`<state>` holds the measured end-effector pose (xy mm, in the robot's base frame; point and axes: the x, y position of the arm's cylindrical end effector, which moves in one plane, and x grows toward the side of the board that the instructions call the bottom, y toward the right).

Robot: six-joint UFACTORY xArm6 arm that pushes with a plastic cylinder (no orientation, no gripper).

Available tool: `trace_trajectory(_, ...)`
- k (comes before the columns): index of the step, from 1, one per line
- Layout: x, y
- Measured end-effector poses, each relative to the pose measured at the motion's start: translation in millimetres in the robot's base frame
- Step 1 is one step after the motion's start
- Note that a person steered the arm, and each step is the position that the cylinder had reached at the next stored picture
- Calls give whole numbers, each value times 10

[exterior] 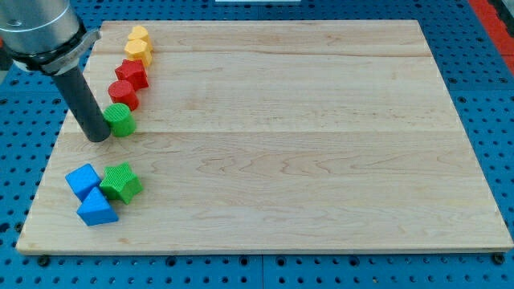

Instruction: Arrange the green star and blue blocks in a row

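A green star (121,181) lies near the board's lower left. A blue cube (83,180) touches its left side, and a blue triangular block (96,208) sits just below both. My tip (97,137) rests on the board at the left edge, well above this cluster, touching the left side of a green cylinder (120,119).
A column of blocks runs along the upper left: two yellow blocks (139,43), a red star (131,74), a red cylinder (124,94), then the green cylinder. The wooden board (305,144) lies on a blue pegboard (498,96).
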<state>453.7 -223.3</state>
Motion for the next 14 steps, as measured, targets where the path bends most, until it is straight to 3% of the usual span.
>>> trace_trajectory(3,1013,1388)
trace_trajectory(4,1333,1299)
trace_trajectory(6,1075,770)
trace_trajectory(8,1278,572)
trace_trajectory(10,677,167)
trace_trajectory(12,802,380)
trace_trajectory(13,1023,874)
trace_trajectory(14,1389,803)
